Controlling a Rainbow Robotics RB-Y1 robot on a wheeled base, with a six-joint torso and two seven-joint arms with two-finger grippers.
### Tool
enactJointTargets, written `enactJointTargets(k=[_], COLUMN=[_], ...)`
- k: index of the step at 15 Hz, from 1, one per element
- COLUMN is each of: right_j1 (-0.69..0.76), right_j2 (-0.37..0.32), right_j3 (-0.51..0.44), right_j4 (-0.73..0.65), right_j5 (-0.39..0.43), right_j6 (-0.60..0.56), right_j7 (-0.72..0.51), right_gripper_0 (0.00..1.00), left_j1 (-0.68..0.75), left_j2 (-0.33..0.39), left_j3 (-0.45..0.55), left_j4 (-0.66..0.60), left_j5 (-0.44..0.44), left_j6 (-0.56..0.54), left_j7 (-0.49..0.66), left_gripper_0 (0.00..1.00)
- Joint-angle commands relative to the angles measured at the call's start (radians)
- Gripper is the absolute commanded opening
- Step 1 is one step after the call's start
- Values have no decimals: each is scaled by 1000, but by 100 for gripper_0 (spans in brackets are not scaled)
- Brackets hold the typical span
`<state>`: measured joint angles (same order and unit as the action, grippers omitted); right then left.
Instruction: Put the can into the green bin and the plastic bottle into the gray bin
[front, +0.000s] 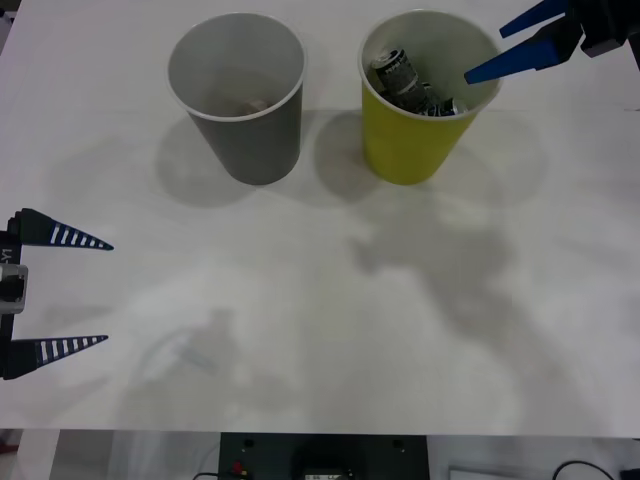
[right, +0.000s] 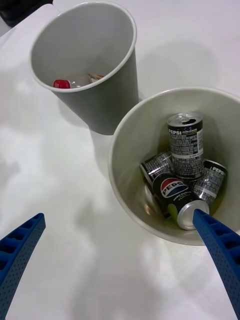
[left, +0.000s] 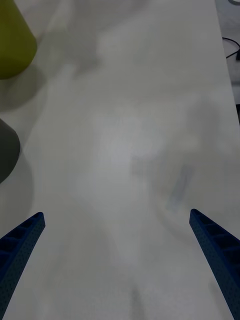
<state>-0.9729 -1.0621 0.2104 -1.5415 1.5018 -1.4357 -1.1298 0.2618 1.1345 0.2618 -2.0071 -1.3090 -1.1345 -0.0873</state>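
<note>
The right hand (front: 508, 48) hung spread wide above the far right part of the white counter (front: 320, 330), gripping nothing, one blue ribbed finger reaching over the rim of the tall yellow-green paper-cup-shaped bin (front: 410, 145). The step in hand looked like the release over that bin, or the moment just past it; to finish it well the hand should lift straight up so that neither finger catches the white rim and tips the bin over.

The small dark drink can with the shiny silver top (right: 185, 142) stood upright inside the green bin, against its inner wall, among several similar cans lying on the bottom (which of them the task meant I could only judge by its being uppermost). It sat below the open fingers, apart from them.

The tall dark gray paper-cup-shaped bin (front: 245, 130) stood just beside the green one, toward the far middle, with a red-capped clear object (right: 63, 83) at its bottom, likely the plastic bottle.

The left hand (front: 60, 292) waited open and empty at the counter's left edge.
</note>
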Motion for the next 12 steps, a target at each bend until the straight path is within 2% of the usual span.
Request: enactJointTargets(k=[1,4,12], right_j1=[171,346,761], right_j2=[-21,-25,-25], right_j3=[-128,-244,-471], right_j4=[-180,-335,-537], right_j5=[-3,-3,-54], right_j6=[0,0,23], right_j7=[18,54,380], right_gripper_0=[100,100,100], left_j1=[0,0,0], left_j2=[0,0,0], left_j3=[0,0,0], left_j4=[0,0,0], left_j5=[0,0,0], left_j6=[0,0,0], left_j7=[0,0,0], left_gripper_0=[100,100,100])
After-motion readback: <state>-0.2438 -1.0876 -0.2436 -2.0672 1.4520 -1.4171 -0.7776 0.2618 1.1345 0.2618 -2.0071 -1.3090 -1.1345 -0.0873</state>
